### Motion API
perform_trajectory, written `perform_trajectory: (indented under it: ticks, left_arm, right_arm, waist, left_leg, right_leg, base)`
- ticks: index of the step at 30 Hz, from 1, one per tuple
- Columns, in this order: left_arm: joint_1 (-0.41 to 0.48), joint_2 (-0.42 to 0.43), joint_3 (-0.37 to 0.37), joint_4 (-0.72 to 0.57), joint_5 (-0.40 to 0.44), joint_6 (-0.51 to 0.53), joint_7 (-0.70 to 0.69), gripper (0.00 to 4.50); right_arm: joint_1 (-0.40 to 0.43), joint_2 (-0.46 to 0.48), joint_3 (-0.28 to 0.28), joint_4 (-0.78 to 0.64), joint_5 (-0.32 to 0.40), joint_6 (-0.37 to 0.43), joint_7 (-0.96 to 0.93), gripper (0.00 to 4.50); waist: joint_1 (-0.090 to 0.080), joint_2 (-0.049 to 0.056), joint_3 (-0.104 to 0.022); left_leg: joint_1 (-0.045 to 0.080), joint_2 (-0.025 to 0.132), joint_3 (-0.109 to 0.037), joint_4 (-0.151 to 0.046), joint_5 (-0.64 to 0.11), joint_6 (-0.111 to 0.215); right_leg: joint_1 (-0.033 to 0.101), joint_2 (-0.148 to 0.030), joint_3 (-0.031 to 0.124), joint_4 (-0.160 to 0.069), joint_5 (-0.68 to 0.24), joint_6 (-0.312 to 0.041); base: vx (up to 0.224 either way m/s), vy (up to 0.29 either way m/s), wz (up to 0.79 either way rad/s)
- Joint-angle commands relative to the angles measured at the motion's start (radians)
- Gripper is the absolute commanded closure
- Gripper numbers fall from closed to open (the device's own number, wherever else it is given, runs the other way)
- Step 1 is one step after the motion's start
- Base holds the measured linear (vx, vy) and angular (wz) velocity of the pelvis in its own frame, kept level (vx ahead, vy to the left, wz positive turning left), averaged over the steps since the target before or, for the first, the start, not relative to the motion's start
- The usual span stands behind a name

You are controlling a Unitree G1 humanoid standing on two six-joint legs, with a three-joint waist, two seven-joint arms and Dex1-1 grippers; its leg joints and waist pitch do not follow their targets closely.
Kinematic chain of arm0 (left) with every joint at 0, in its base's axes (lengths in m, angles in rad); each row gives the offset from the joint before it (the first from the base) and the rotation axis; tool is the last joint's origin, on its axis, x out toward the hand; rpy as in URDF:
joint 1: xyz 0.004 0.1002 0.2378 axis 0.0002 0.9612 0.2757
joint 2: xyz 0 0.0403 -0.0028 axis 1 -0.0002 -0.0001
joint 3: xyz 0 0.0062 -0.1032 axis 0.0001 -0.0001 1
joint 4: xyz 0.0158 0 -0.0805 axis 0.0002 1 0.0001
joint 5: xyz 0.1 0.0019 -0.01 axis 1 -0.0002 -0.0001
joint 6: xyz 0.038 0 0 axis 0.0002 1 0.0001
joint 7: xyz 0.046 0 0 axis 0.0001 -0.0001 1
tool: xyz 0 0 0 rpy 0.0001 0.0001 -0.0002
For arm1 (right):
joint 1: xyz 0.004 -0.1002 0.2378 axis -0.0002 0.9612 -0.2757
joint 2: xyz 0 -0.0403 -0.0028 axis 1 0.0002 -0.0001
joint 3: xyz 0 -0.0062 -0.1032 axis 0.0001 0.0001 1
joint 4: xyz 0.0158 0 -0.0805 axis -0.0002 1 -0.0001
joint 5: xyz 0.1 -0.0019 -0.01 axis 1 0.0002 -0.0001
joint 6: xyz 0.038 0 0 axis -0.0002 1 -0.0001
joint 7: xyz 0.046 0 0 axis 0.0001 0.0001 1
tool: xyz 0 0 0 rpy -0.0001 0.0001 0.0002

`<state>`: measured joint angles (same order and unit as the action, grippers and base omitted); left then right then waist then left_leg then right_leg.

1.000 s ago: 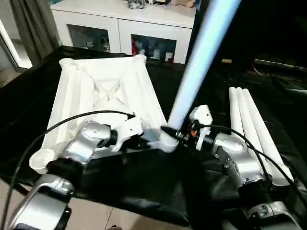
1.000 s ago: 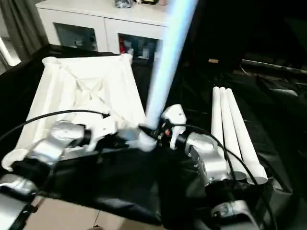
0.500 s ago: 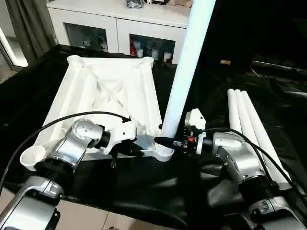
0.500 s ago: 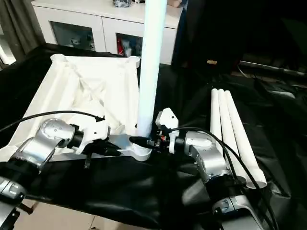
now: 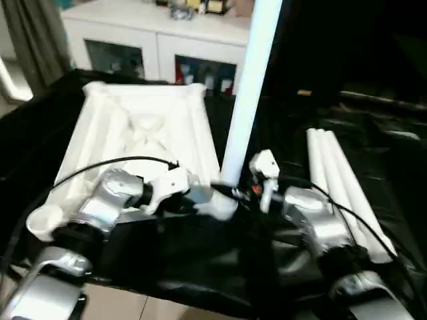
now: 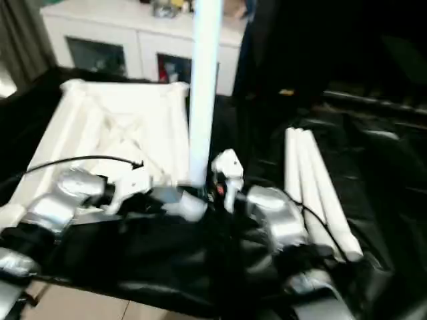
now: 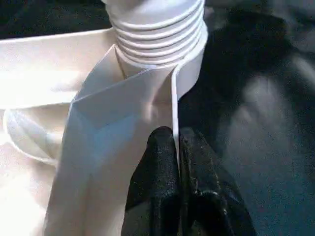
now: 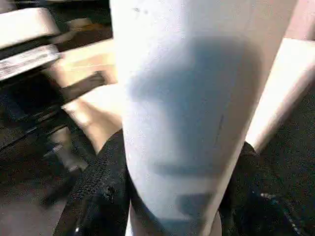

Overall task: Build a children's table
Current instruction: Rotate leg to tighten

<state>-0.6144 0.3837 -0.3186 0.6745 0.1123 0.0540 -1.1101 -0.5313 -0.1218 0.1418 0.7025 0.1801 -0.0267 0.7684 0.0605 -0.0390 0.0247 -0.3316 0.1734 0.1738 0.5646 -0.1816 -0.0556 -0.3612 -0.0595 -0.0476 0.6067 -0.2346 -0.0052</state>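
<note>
My right gripper (image 8: 172, 196) clasps the upright leg (image 5: 248, 100) at frame centre, above the socket (image 7: 157, 34); my left gripper (image 7: 178, 162) pinches the tabletop rim (image 7: 173, 113).

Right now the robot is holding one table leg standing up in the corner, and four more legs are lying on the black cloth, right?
Not four: three spare legs lie on the black cloth, as the left eye view shows. The right gripper does hold one leg upright in the tabletop's corner.

Both forearms are rounded, silver metal segments. A thin black cable arcs over the left forearm (image 5: 110, 200); another loops along the right forearm (image 5: 313, 223). White housings sit at both wrists, the right one with a small red-orange mark. Each hand's fingers (image 7: 162, 191) are matte black and textured.
</note>
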Motion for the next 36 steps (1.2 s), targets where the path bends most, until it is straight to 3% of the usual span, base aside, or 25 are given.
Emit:
perform_trajectory:
  ticks: [1,5,7,8,9,12,15,16,24,26,29,31,32,34,35,36]
  left_arm:
    - [-0.018,-0.049,-0.027,-0.009,-0.013,0.019,0.014,4.50]
    - [-0.048,-0.200,0.052,0.013,0.023,0.284,0.364,4.50]
    - [-0.053,-0.284,0.091,0.002,0.013,0.375,0.479,4.50]
    - [-0.054,-0.318,0.101,-0.004,0.007,0.389,0.513,4.50]
    - [-0.054,-0.323,0.102,-0.004,0.006,0.391,0.518,4.50]
    - [-0.067,-0.392,0.097,0.016,0.016,0.399,0.599,4.50]
    - [-0.073,-0.397,0.086,0.028,0.033,0.395,0.625,4.50]
    - [-0.076,-0.385,0.080,0.029,0.048,0.403,0.631,4.50]
    - [-0.074,-0.343,0.070,0.029,0.062,0.396,0.631,4.50]
    - [-0.073,-0.336,0.067,0.030,0.067,0.387,0.624,4.50]
    - [-0.072,-0.327,0.063,0.025,0.067,0.379,0.614,4.50]
    - [-0.073,-0.321,0.062,0.025,0.065,0.373,0.609,4.50]
    - [-0.075,-0.317,0.062,0.025,0.063,0.368,0.604,4.50]
    - [-0.081,-0.306,0.066,0.027,0.058,0.357,0.593,4.50]
    - [-0.081,-0.306,0.066,0.027,0.058,0.357,0.593,4.50]
    - [-0.084,-0.300,0.063,0.030,0.059,0.350,0.589,4.50]
  right_arm:
    - [0.042,-0.015,0.004,0.179,-0.100,0.088,-0.142,2.62]
    - [-0.043,0.046,-0.062,0.302,-0.091,0.076,-0.437,2.62]
    - [-0.073,0.074,-0.095,0.344,-0.072,0.074,-0.528,2.62]
    - [-0.084,0.085,-0.107,0.356,-0.064,0.075,-0.562,2.62]
    - [-0.086,0.087,-0.109,0.359,-0.063,0.075,-0.566,2.62]
    - [-0.116,0.117,-0.119,0.386,-0.057,0.063,-0.613,2.62]
    - [-0.132,0.130,-0.121,0.405,-0.062,0.050,-0.624,2.62]
    - [-0.149,0.143,-0.125,0.423,-0.069,0.039,-0.624,2.62]
    - [-0.170,0.161,-0.135,0.433,-0.058,-0.010,-0.543,2.62]
    - [-0.177,0.162,-0.149,0.429,-0.042,-0.020,-0.523,2.06]
    - [-0.187,0.160,-0.171,0.420,-0.027,-0.034,-0.492,1.83]
    - [-0.192,0.157,-0.180,0.415,-0.021,-0.038,-0.471,1.58]
    - [-0.194,0.152,-0.180,0.405,-0.018,-0.042,-0.452,1.49]
    - [-0.195,0.138,-0.178,0.377,-0.013,-0.052,-0.399,1.40]
    - [-0.195,0.138,-0.178,0.377,-0.013,-0.052,-0.399,1.28]
    - [-0.193,0.133,-0.180,0.365,-0.012,-0.053,-0.376,1.15]
  waist:
    - [-0.008,0.020,-0.013]
    - [-0.019,0.018,-0.013]
    - [-0.016,0.016,-0.011]
    - [-0.019,0.012,-0.012]
    - [-0.019,0.014,-0.013]
    - [-0.016,0.011,-0.015]
    - [-0.013,0.011,-0.016]
    - [-0.011,0.018,-0.016]
    - [-0.013,0.015,-0.016]
    - [-0.012,0.015,-0.015]
    - [-0.014,0.016,-0.015]
    - [-0.016,0.014,-0.019]
    - [-0.014,0.017,-0.019]
    - [-0.013,0.018,-0.017]
    - [-0.014,0.017,-0.017]
    - [-0.010,0.017,-0.024]
  left_leg:
    - [0.009,0.066,-0.053,-0.092,-0.559,-0.072]
    - [0.019,0.064,-0.052,-0.089,-0.588,-0.084]
    - [0.024,0.059,-0.051,-0.084,-0.593,-0.067]
    - [0.014,0.059,-0.052,-0.086,-0.582,-0.060]
    - [0.012,0.059,-0.053,-0.090,-0.579,-0.056]
    - [0.014,0.056,-0.046,-0.090,-0.573,-0.037]
    - [0.011,0.056,-0.043,-0.090,-0.551,-0.026]
    - [0.012,0.056,-0.043,-0.091,-0.549,-0.028]
    - [0.008,0.058,-0.038,-0.094,-0.533,-0.021]
    - [0.009,0.059,-0.038,-0.094,-0.531,-0.020]
    - [0.009,0.059,-0.039,-0.095,-0.541,-0.018]
    - [-0.003,0.062,-0.041,-0.098,-0.496,-0.015]
    - [-0.007,0.062,-0.037,-0.097,-0.454,-0.006]
    - [-0.004,0.061,-0.030,-0.091,-0.443,0.005]
    - [-0.007,0.061,-0.031,-0.091,-0.436,0.007]
    - [-0.013,0.063,-0.030,-0.090,-0.380,0.015]
  right_leg:
    - [-0.007,-0.106,0.050,-0.116,-0.605,-0.105]
    - [-0.017,-0.097,0.044,-0.114,-0.554,-0.126]
    - [-0.021,-0.100,0.040,-0.127,-0.573,-0.118]
    - [-0.014,-0.099,0.038,-0.126,-0.560,-0.113]
    - [-0.011,-0.098,0.037,-0.127,-0.549,-0.111]
    - [-0.017,-0.094,0.039,-0.132,-0.491,-0.110]
    - [-0.018,-0.096,0.043,-0.132,-0.477,-0.109]
    - [-0.018,-0.095,0.044,-0.131,-0.468,-0.109]
    - [-0.016,-0.093,0.047,-0.127,-0.419,-0.131]
    - [-0.017,-0.094,0.048,-0.128,-0.425,-0.131]
    - [-0.017,-0.094,0.047,-0.129,-0.443,-0.129]
    - [-0.005,-0.096,0.047,-0.121,-0.395,-0.140]
    - [-0.003,-0.098,0.049,-0.118,-0.355,-0.153]
    - [-0.008,-0.098,0.050,-0.121,-0.362,-0.164]
    - [-0.005,-0.099,0.050,-0.121,-0.372,-0.162]
    - [0.000,-0.100,0.050,-0.117,-0.339,-0.164]
  base:
    - [0.000,0.000,0.00]
    - [0.000,0.000,0.00]
    - [0.000,0.000,0.00]
    - [0.000,0.000,0.00]
    - [0.000,0.000,0.00]
    - [0.000,0.000,0.00]
    - [0.000,0.000,0.00]
    - [0.000,0.000,0.00]
    - [0.000,0.000,0.00]
    - [0.000,0.000,0.00]
    - [0.000,0.000,0.00]
    - [0.000,0.000,0.00]
    - [0.000,0.000,0.00]
    - [0.000,0.000,0.00]
    - [0.000,0.000,0.00]
    - [0.000,0.000,0.00]
